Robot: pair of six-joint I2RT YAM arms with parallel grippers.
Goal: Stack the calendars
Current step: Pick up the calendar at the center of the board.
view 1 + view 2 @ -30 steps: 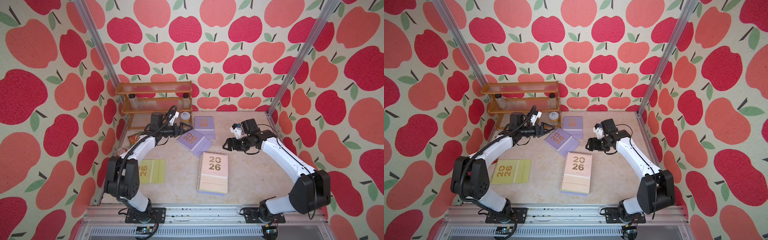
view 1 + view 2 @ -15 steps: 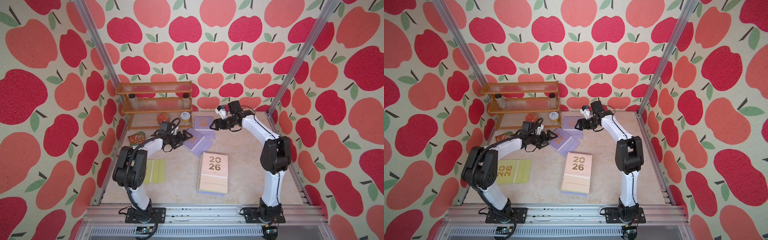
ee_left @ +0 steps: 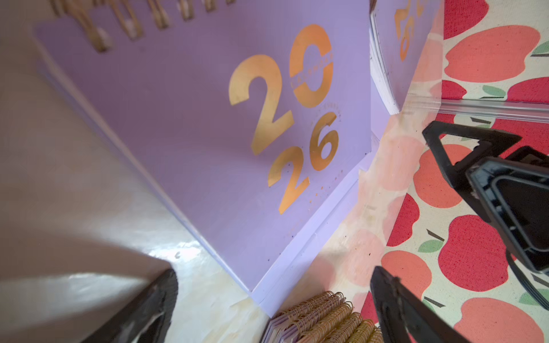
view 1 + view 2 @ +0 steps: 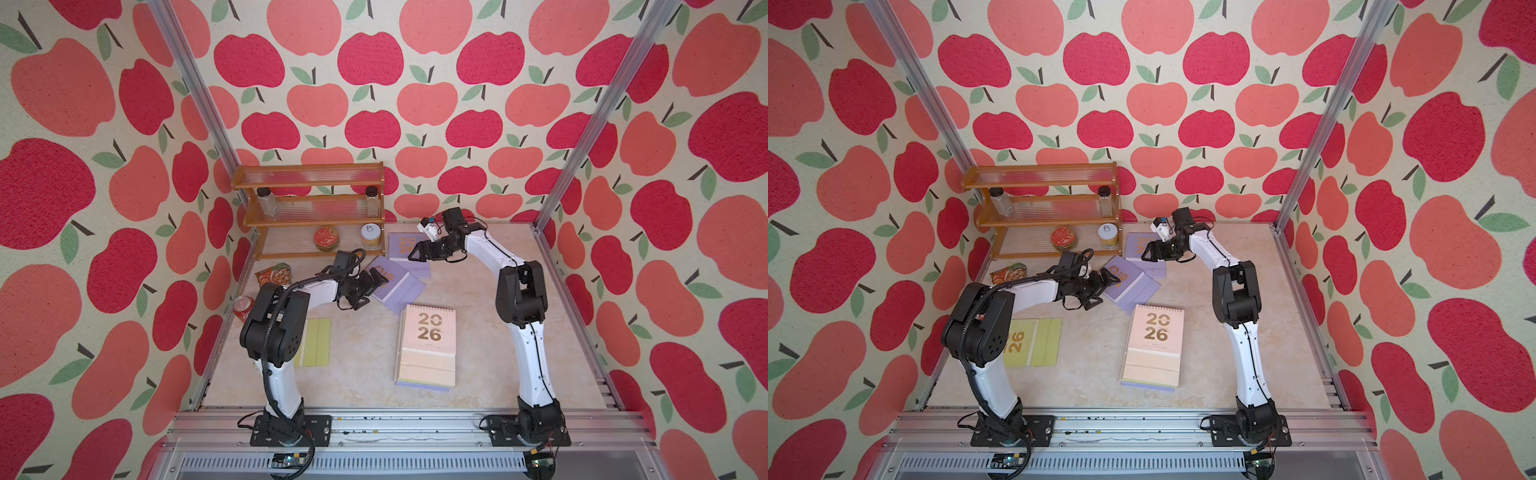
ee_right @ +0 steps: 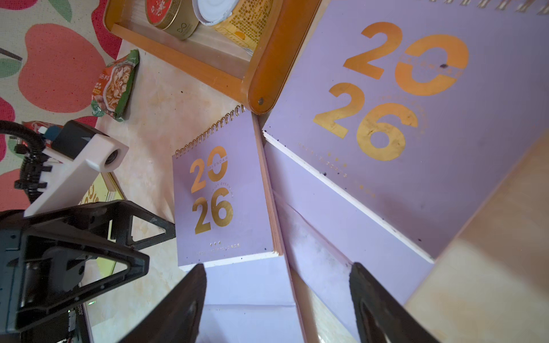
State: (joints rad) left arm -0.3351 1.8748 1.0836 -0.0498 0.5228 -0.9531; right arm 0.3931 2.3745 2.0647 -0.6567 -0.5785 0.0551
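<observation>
**Calendars at four spots on the table; both grippers open and empty**

The left gripper [image 4: 376, 279] has its jaws spread wide at the edge of a tilted lilac calendar [image 4: 397, 286], spiral-bound card with gold "2026" numerals. The left wrist view shows nothing between the fingers [image 3: 395, 300]. Whether they touch the calendar cannot be told.

The right gripper [image 4: 416, 254] has its jaws apart and holds nothing. It sits low over the flaps where that calendar meets a second lilac calendar [image 4: 401, 243]. This one lies flat just beside the brown wooden three-tier shelf rack [image 4: 311, 208].

A pale pink calendar [image 4: 428, 345] tops a stack at mid-table, with a lilac edge showing beneath it. A yellow-green calendar [image 4: 1034, 340] lies flat on the beige marbled tabletop [image 4: 361, 374], partly hidden by the left arm.

A crinkled green-orange snack packet [image 4: 274, 274] and a red can [image 4: 243, 307] sit near the left wall.
</observation>
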